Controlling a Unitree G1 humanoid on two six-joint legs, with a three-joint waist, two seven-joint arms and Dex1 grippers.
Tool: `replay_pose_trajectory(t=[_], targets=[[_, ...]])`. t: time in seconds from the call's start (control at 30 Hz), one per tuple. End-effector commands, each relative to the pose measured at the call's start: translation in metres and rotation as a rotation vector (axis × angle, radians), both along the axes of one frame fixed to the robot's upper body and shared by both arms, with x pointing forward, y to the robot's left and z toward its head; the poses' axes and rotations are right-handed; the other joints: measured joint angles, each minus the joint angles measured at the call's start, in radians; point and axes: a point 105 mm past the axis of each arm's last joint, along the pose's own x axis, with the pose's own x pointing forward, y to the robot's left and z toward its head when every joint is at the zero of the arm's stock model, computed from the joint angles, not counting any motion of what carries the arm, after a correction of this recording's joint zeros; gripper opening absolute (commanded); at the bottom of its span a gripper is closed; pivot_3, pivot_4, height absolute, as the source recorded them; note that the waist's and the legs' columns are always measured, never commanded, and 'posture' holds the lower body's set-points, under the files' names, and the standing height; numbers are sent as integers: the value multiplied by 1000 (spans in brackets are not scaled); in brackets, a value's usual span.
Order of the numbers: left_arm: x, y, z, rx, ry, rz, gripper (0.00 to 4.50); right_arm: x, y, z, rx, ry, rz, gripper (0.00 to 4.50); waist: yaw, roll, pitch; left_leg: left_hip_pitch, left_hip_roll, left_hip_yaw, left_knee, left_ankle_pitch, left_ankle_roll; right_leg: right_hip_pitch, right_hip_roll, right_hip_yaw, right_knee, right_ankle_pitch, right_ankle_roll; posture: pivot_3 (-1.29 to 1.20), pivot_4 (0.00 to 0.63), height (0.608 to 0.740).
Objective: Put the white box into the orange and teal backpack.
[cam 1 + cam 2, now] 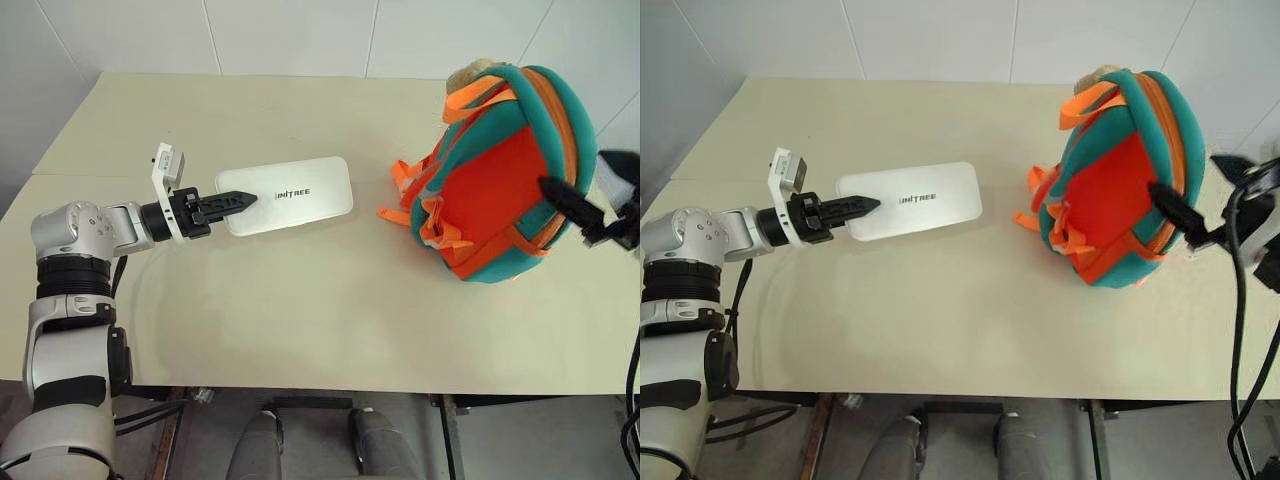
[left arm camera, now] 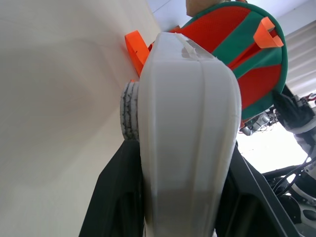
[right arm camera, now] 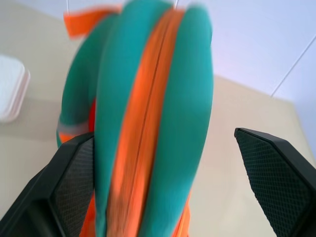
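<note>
The white box is held above the beige table, its lettering facing up. My left gripper is shut on the box's left end, and its black fingers flank the white case. The orange and teal backpack stands upright at the right, orange panel facing the box. My right gripper is open at the backpack's right side. Its two fingers stand wide apart, with the teal edge and orange zipper strip between them. One finger shows against the backpack's side.
Orange straps trail onto the table between box and backpack. A tan plush charm peeks over the backpack's top. A white tiled wall runs behind the table, whose front edge is near me.
</note>
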Motion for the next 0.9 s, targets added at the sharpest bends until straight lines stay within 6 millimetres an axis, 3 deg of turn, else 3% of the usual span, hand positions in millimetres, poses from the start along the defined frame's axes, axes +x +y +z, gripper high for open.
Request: replay_pose_trajectory(t=[0.03, 0.17, 0.33, 0.47, 0.57, 0.73, 0.9], targets=[[0, -2, 18, -19, -71, -20, 1270, -12, 3, 32, 11, -150, 17, 4500, 0, 0, 0, 0, 0, 0, 0, 0, 0, 0, 0, 0, 0, 0, 0, 0, 150, 740], [1, -3, 18, -20, -71, -22, 1270, -16, 18, 41, 15, -179, 90, 4500, 1, 0, 0, 0, 0, 0, 1, 0, 0, 1, 0, 0, 0, 0, 0, 0, 150, 740], [1, -3, 19, -19, -73, -22, 1270, -26, 59, 43, 38, -136, 300, 4500, -1, 0, 0, 0, 0, 0, 1, 0, 0, 1, 0, 0, 1, 0, 0, 0, 150, 740], [1, -1, 18, -20, -73, -20, 1270, -27, 95, 20, 74, -13, 436, 4500, -1, 0, 0, 0, 0, -1, 1, 0, 0, 1, 0, 0, 1, 0, 0, 0, 150, 740], [1, 0, 19, -23, -76, -14, 1269, -24, 118, -11, 104, 101, 481, 4500, 0, -1, 0, 0, 0, -1, 2, 0, 0, 1, 0, -1, 1, 0, 0, 0, 150, 740], [0, 3, 19, -24, -76, -7, 1269, -16, 126, -44, 98, 195, 415, 4500, 1, -1, 0, -1, 0, -1, 3, 0, 0, 1, 0, -1, 1, 0, 0, 0, 150, 740], [0, 7, 18, -25, -70, 10, 1269, 13, 123, -66, 90, 177, 230, 4500, -2, -1, -1, 0, 0, -2, 5, 0, 1, 1, 0, -1, 3, 0, 0, 0, 150, 740]])
